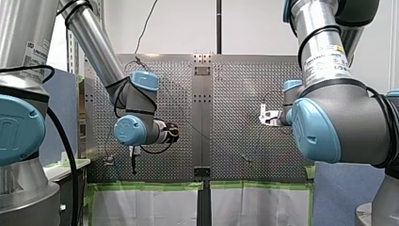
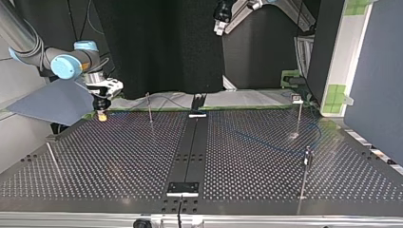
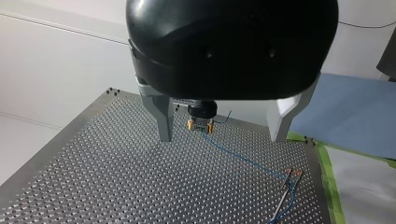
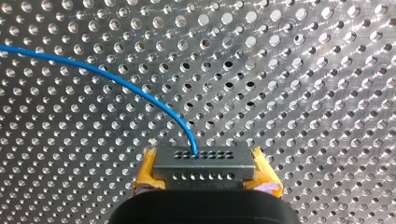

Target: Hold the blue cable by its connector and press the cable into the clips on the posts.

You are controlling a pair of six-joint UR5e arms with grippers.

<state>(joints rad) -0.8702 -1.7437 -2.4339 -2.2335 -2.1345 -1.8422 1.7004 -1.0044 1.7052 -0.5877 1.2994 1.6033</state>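
Sensibly, my right jaws pinch the rigid-looking dark-grey connector block [image 4: 205, 165]; its thin blue cable [image 4: 116, 77], likely floppy, trails toward ten o'clock. My left jaws gape empty.

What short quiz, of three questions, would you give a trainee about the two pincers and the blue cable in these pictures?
1. True or false: my right pincer is shut on the connector of the blue cable.
2. Choose one. My left pincer is: A) shut on the blue cable; B) open and holding nothing; C) shut on the connector.
3. Fill in the missing word: the pads of my right pincer are ___ in colour.

Key: 1 true; 2 B; 3 yellow.
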